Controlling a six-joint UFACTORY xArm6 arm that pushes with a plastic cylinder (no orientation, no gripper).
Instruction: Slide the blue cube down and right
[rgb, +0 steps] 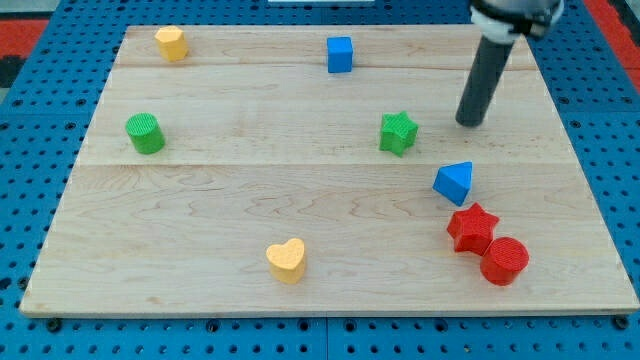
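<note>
1. Camera view: the blue cube (340, 54) sits near the desk's (250, 200) top edge, well left of my tip (468, 123).
2. My tool is a bare rod, touching no block; the green star (398, 132) lies just left of the tip.

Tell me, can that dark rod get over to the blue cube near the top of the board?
Probably yes. My tip sits to the right of the blue cube, with bare wooden board between them.

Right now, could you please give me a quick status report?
My tip well right of blue cube, not touching. Cube near view's top. Green star lies down-right of it.
</note>
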